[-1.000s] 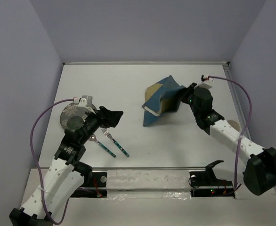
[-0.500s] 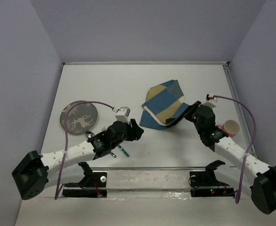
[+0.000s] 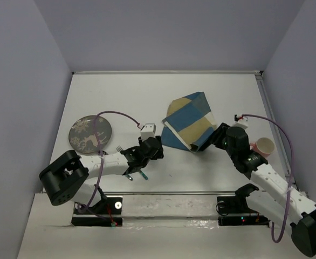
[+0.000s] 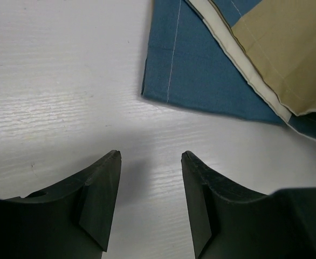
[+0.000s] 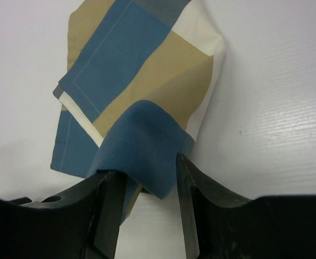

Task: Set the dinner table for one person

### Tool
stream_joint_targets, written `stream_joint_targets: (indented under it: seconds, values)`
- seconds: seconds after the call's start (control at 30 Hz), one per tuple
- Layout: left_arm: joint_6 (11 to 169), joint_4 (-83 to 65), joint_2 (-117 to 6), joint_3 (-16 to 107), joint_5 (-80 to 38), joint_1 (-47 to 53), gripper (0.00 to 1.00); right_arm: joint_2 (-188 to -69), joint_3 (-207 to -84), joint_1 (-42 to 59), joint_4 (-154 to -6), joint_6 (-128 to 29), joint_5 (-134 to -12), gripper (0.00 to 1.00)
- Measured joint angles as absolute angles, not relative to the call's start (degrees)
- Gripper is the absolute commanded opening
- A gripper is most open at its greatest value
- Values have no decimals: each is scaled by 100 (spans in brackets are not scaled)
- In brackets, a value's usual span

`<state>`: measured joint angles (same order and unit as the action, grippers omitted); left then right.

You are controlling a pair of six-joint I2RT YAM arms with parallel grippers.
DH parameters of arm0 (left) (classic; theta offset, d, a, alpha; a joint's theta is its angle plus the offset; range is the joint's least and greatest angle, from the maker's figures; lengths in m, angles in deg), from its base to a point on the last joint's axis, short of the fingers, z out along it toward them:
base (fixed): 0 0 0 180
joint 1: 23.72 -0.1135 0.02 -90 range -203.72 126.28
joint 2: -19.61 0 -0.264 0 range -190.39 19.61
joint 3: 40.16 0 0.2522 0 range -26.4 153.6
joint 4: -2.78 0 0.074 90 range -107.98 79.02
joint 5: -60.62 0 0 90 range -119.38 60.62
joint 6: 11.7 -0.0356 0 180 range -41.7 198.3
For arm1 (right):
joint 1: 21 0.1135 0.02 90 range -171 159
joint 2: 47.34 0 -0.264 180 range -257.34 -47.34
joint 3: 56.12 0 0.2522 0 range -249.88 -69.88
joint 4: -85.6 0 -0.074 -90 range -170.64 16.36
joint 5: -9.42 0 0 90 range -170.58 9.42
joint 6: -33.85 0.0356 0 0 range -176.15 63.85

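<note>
The blue-and-tan checked placemat [image 3: 187,121] lies folded on the white dinner table [image 3: 120,97], right of centre. My right gripper [image 3: 213,139] is at its near right corner. In the right wrist view the gripper [image 5: 147,164] is open, with a raised blue flap of the placemat [image 5: 142,135] between the jaws, resting against the left finger. My left gripper [image 3: 157,150] is open and empty, low over bare table [image 4: 66,81]. In its wrist view [image 4: 150,155] the placemat's blue corner [image 4: 201,81] lies just ahead, apart from the fingers.
A dark patterned plate [image 3: 90,134] sits at the left. A teal-handled fork and a teal-handled spoon lie partly hidden under my left arm. A pink cup [image 3: 265,145] stands at the right, beside my right forearm. A grey wall closes the table's far edge.
My left arm has swung from the plate down and right to the placemat's near corner. My right gripper has drawn the lifted placemat nearer, lowered it, and its jaws now stand apart.
</note>
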<state>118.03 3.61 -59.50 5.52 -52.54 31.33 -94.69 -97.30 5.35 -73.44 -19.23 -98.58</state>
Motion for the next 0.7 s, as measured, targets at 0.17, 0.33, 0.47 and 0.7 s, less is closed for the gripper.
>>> stream_joint_targets:
  seconds: [0.17,0.33,0.47,0.7]
  values:
    - [11929,477,-6319,685,-5398,3133,60,-8940,-9922,535,-6793,-2233,-9777,49]
    - [11975,595,-6724,897,-5484,3092,60,-8940,-10513,594,-6380,-2626,-9410,49]
    - [12023,709,-6936,987,-5488,2989,60,-9062,-10751,752,-6255,-2838,-9178,49]
    - [12183,1006,-7331,1140,-5473,2751,59,-9301,-11138,970,-5943,-3352,-8706,47]
